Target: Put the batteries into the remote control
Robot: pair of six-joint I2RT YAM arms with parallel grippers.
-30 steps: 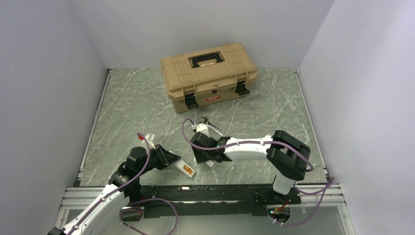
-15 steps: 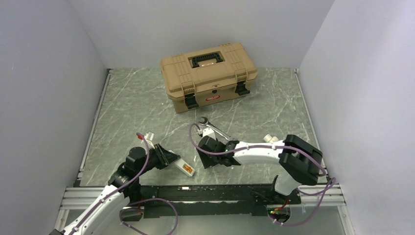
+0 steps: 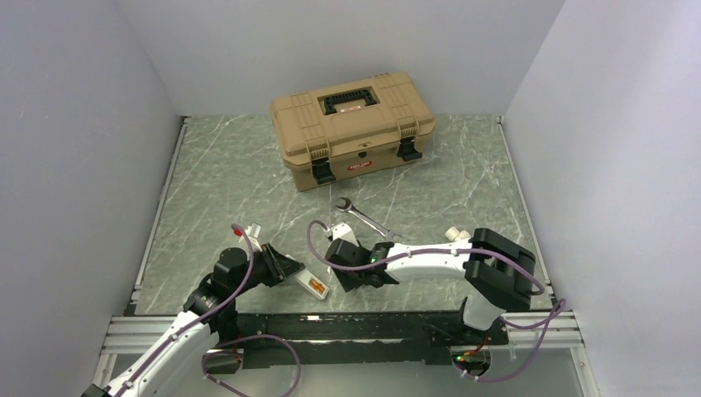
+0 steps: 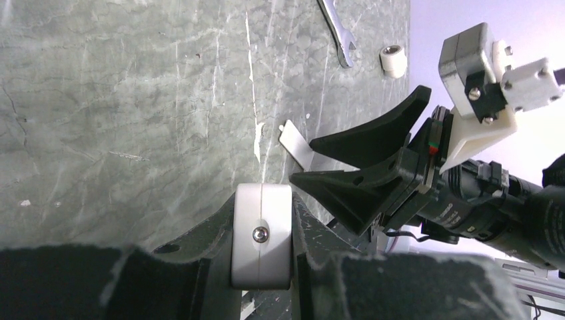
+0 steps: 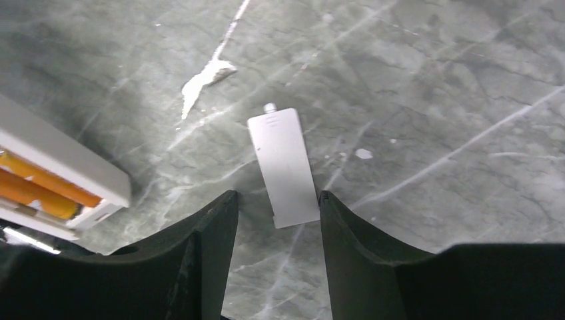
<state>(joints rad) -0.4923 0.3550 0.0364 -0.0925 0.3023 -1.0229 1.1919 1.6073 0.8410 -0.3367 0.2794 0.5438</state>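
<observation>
While left gripper clamps the remote control holding batteries, right gripper gapes.

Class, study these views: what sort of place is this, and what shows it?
Probably a robot lab test cell: plain white walls box in a marbled table, a left arm and right arm are bolted at its near edge, and a toolbox and wrench lie out.

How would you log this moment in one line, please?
left jaws: shut on slim white remote control; right jaws: open over flat white cover
</observation>
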